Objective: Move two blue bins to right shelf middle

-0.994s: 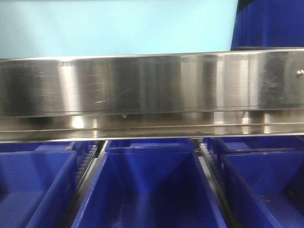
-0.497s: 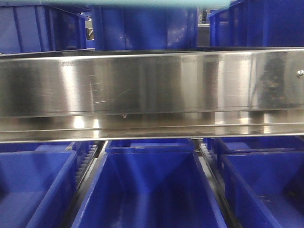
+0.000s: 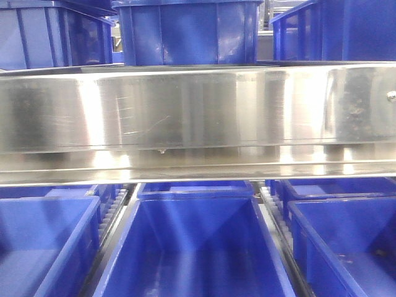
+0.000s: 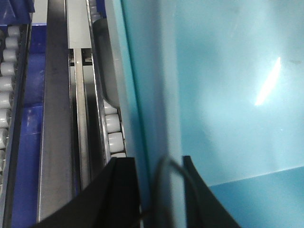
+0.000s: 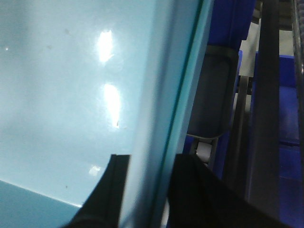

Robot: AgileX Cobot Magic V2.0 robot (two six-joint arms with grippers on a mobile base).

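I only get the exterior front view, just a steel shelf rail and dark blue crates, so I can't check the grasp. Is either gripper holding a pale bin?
Observer: Yes. In the left wrist view the left gripper is closed on the wall of a pale blue bin, one finger on each side.
Operator: And the right?
Observer: The right gripper clamps a pale blue bin wall the same way.
Operator: What's beside the bin?
Observer: White rollers run along a track just outside the wall the left gripper holds.
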